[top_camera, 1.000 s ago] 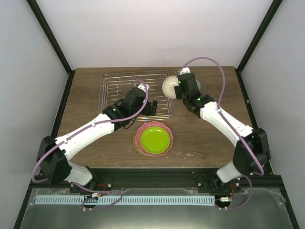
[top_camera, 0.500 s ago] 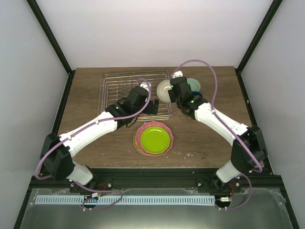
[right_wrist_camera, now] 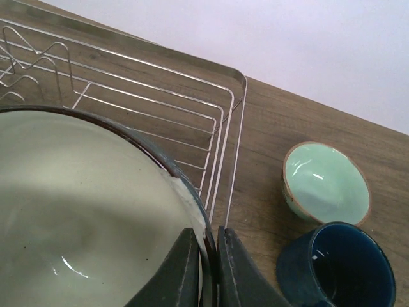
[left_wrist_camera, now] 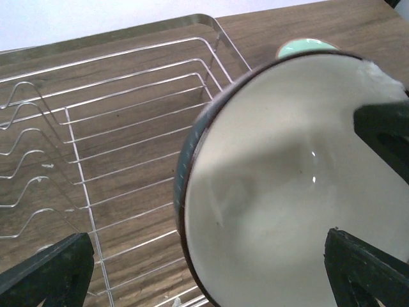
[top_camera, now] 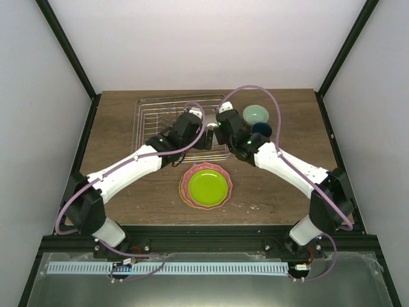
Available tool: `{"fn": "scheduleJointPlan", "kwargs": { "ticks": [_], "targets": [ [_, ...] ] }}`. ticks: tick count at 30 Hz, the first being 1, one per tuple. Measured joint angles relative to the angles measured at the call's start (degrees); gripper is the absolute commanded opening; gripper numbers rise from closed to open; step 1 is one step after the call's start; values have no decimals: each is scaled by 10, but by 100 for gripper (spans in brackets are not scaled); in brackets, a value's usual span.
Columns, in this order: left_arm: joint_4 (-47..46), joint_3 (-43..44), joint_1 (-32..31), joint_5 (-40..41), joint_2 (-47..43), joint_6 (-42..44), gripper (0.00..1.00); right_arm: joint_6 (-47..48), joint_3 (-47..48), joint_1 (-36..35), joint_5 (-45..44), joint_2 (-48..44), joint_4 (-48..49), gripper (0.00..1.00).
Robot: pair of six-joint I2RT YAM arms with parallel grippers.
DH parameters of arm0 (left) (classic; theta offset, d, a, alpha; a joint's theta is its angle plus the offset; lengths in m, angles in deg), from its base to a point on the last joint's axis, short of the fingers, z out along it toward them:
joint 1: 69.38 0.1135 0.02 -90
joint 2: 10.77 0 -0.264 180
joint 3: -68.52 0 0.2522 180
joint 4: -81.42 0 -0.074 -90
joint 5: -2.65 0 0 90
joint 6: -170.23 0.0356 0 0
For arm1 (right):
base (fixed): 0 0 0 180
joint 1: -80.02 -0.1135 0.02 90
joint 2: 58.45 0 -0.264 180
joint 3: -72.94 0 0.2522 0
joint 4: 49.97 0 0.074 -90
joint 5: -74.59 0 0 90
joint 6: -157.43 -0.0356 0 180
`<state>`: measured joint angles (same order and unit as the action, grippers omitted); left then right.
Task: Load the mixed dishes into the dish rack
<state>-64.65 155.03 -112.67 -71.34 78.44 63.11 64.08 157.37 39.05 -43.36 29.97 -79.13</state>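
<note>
Tabletop (top_camera: 287,185), brown wood; on it, upper left of centre, dish rack (top_camera: 153,118), silver wire, long axis left to right. Below centre, pink scalloped plate (top_camera: 183,185) lying flat with lime-green plate (top_camera: 207,185) stacked on it. Cream bowl (left_wrist_camera: 281,179), tipped on edge over the rack's right end, mouth facing the left end effector (left_wrist_camera: 204,275) whose fingers are spread wide, rim pinched by the right end effector (right_wrist_camera: 208,252); pale mint bowl (top_camera: 255,114) and dark blue mug (top_camera: 261,130) upright, right of the rack.
</note>
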Motion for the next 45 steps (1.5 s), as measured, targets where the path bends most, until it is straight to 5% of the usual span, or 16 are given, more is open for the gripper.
{"fn": "scheduleJointPlan", "kwargs": {
  "ticks": [11,28,34,45],
  "targets": [
    [0,0,6,11,0,10,35,-8,0,-16,-2,-14,-32,1],
    [-6,10,13,4,19,-7,0,-25,0,-18,-14,-28,-40,4],
    [-3,18,13,3,30,-13,0,-34,1,-18,-16,-23,-47,6],
    [26,18,21,18,39,-6,0,-48,39,-21,4,-10,-71,37]
  ]
}}
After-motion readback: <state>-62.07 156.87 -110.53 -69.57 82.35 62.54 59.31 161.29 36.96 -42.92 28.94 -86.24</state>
